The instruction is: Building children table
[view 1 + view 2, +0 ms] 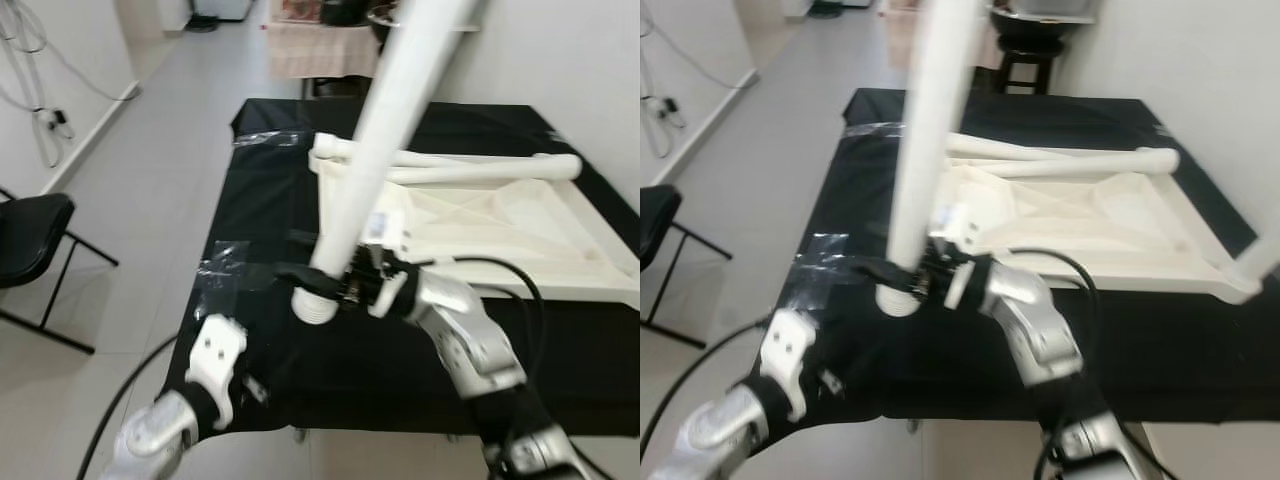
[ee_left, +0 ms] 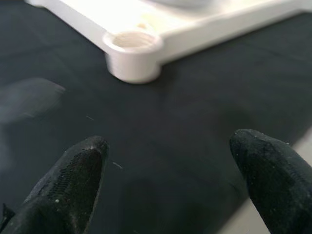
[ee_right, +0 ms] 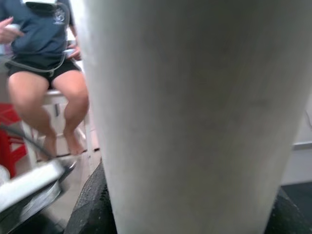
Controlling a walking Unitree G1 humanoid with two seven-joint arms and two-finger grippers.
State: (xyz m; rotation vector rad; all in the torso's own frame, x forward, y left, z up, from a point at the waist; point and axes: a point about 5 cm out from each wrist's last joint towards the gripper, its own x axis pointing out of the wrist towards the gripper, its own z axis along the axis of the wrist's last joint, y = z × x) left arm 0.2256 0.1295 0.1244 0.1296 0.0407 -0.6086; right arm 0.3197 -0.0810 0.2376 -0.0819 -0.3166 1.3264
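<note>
Nearest the camera, low at the front edge of the black-covered work table (image 1: 260, 200), the left gripper (image 2: 170, 180) hangs with its two black fingers spread wide and nothing between them; its wrist view looks across the dark cloth at the threaded corner socket (image 2: 134, 44) of the white tabletop (image 1: 520, 235), which lies upside down on the cloth. Just beyond, the right gripper (image 1: 355, 285) is clenched on the lower end of a white table leg (image 1: 385, 120), holding it nearly upright but tilted, so that its upper end rises out of view. The leg's ringed foot (image 1: 315, 303) hangs just beside the near corner of the tabletop; whether it touches the cloth or the socket cannot be told. Farther back, two other legs lie along the far rim of the tabletop. A black chair (image 1: 30, 240) stands on the floor to the left, and in the right wrist view a seated person (image 3: 44, 73) is behind the held leg. The grip is low on a long leg, so I judge the main risk is the leg swinging or slipping between the fingers as it is brought to the socket; a tilted entry could cross the thread or shove the tabletop along the cloth.
</note>
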